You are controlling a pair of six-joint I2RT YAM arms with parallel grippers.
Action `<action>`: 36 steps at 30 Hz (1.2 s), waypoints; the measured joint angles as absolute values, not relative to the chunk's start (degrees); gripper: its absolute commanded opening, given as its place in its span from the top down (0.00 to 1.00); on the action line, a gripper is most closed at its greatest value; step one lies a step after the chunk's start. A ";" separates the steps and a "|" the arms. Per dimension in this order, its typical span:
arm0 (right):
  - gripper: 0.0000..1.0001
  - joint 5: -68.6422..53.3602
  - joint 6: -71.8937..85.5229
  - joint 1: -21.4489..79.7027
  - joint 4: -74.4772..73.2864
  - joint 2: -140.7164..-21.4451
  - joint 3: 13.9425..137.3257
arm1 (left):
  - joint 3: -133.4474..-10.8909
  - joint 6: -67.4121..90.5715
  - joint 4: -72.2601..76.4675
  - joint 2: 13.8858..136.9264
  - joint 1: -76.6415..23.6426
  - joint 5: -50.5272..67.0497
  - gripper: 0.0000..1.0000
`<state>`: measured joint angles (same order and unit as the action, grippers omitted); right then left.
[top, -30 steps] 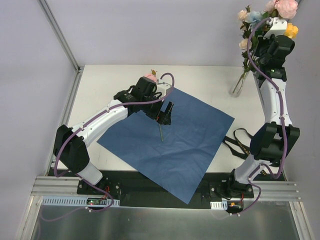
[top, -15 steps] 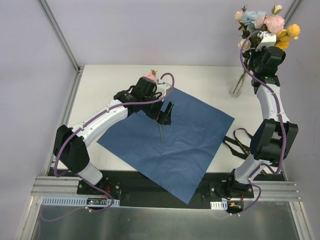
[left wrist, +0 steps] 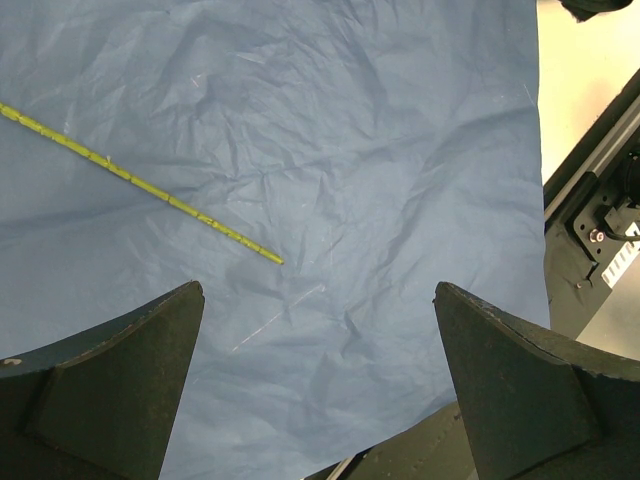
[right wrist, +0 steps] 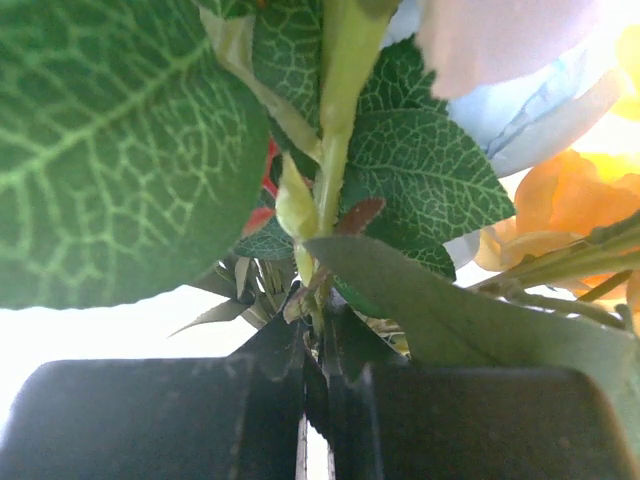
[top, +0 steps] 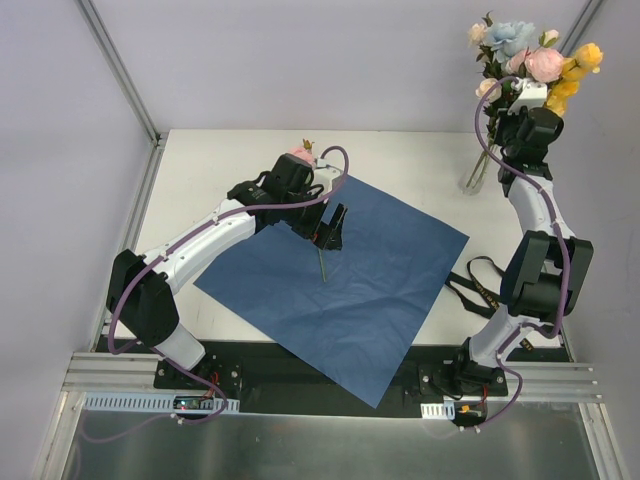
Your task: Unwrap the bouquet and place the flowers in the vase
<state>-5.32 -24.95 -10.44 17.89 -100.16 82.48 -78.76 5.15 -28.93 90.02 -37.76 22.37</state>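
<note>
Aloft top right, pink, cream, blue, yellow flowers (top: pixel 530 55), stems clamped in raised right claw (right wrist: pixel 318 400); left claw (left wrist: pixel 318 292) apart.

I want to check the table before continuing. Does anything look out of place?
One flower lies alone on the blue paper, apart from the bunch held at the vase. The black ribbon lies loose on the table beside the paper.
</note>
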 measured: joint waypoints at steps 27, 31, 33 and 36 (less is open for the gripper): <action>0.30 6.35 -19.44 -6.90 5.39 -85.71 74.96 | -77.87 5.15 -28.62 88.05 -37.78 22.04 0.00; 0.30 8.71 -16.36 -6.90 1.26 -81.54 74.02 | -77.84 5.17 -28.45 87.68 -37.78 21.98 0.01; 0.29 9.69 -14.61 -6.83 -1.02 -79.33 72.51 | -77.84 5.30 -28.40 87.68 -37.78 21.85 0.02; 0.29 11.60 -11.42 -6.81 -6.57 -75.64 69.73 | -77.84 6.07 -28.25 87.68 -37.76 20.38 0.09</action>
<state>11.60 -11.42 -6.81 -6.57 -75.64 69.73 -77.84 6.07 -28.25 87.68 -37.76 20.38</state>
